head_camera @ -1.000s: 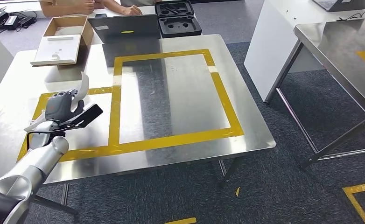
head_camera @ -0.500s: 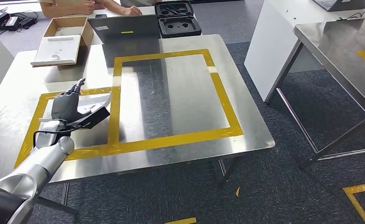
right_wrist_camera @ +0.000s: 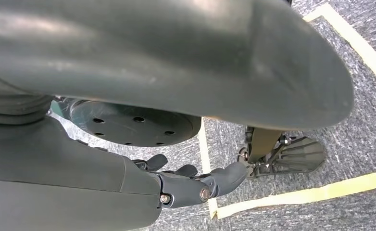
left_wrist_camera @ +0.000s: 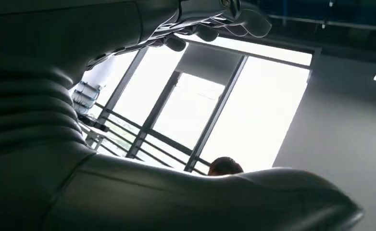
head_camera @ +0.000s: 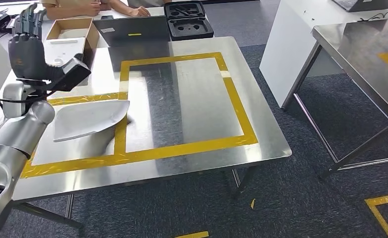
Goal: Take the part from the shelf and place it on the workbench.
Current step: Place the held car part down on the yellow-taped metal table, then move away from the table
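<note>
The part (head_camera: 90,119), a white curved shell, lies flat on the steel workbench (head_camera: 192,99), across the yellow tape between the small left rectangle and the large one. My left hand (head_camera: 31,49) is raised well above the bench's far left, fingers spread upward, holding nothing and clear of the part. In the left wrist view its thumb (left_wrist_camera: 200,197) and fingers (left_wrist_camera: 215,19) stand apart against bright windows. My right hand (right_wrist_camera: 186,185) hangs over the carpeted floor, fingers loosely extended and empty.
An open cardboard box (head_camera: 68,42), a laptop (head_camera: 132,29) and a black foam case (head_camera: 188,21) line the bench's far edge, where a person's hands (head_camera: 132,9) rest. A second steel table (head_camera: 365,54) stands to the right across a carpeted aisle.
My left hand has let go of the white part, which now lies flat on the bench. The hand has risen and moved toward the far left, fingers spread.
</note>
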`<act>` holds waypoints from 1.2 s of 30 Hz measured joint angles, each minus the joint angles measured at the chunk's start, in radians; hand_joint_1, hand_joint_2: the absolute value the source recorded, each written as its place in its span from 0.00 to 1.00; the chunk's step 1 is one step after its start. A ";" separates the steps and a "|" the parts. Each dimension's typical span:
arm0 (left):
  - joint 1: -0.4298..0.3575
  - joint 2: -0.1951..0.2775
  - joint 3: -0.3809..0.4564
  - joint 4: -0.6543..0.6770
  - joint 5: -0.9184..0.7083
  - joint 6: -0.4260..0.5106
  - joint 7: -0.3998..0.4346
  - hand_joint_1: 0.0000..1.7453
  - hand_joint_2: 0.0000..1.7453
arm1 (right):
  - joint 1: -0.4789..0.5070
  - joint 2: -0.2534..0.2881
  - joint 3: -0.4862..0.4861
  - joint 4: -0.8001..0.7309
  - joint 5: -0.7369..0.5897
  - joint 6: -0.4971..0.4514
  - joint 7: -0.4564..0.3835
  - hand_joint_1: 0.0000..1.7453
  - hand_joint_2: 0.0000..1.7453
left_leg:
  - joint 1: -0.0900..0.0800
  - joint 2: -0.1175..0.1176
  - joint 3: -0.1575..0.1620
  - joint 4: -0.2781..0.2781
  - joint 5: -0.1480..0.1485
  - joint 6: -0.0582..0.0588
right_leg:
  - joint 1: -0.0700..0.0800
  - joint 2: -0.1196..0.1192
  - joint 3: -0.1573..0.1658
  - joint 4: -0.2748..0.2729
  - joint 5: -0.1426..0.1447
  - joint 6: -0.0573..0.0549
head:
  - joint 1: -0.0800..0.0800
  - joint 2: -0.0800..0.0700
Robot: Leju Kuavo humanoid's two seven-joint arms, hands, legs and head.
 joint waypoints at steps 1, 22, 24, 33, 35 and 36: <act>0.003 0.012 0.011 -0.065 0.016 -0.001 0.000 0.00 0.00 | 0.000 0.000 0.001 0.000 0.000 0.000 0.001 0.00 0.00 | -0.001 0.000 0.000 0.000 -0.001 0.001 | -0.001 0.000 0.000 0.000 0.000 0.001 | 0.000 0.000; 0.328 0.080 0.057 -0.720 0.028 0.061 -0.120 0.00 0.00 | -0.005 0.006 0.008 0.000 -0.012 -0.009 0.008 0.00 0.00 | 0.013 0.002 0.019 0.002 -0.010 -0.016 | -0.027 0.002 -0.029 0.033 0.017 0.031 | 0.011 0.000; 0.406 0.065 0.076 -0.782 0.014 0.065 -0.189 0.00 0.00 | -0.005 0.006 0.008 0.000 -0.020 -0.012 0.005 0.00 0.00 | 0.013 0.003 0.019 0.000 -0.008 -0.031 | -0.028 0.003 -0.034 0.027 0.020 0.013 | 0.009 0.000; 0.588 0.000 0.163 -0.969 0.028 0.068 -0.279 0.00 0.00 | -0.005 0.006 0.008 0.000 -0.025 -0.020 0.026 0.00 0.00 | 0.013 0.004 0.005 0.199 -0.163 -0.036 | -0.013 -0.002 -0.102 0.026 0.077 -0.021 | 0.002 0.000; 0.588 0.000 0.167 -0.987 0.026 0.068 -0.272 0.00 0.00 | -0.006 0.007 0.008 0.000 -0.025 -0.021 0.023 0.00 0.00 | 0.007 0.004 0.101 0.061 -0.133 -0.025 | -0.012 -0.002 -0.114 0.028 0.090 -0.015 | 0.003 0.000; 0.591 0.000 0.170 -0.996 0.019 0.068 -0.271 0.00 0.00 | -0.007 0.007 0.008 0.000 -0.023 -0.022 0.021 0.00 0.00 | 0.004 0.004 0.127 0.019 -0.128 -0.021 | -0.012 -0.001 -0.116 0.029 0.096 -0.010 | 0.002 0.000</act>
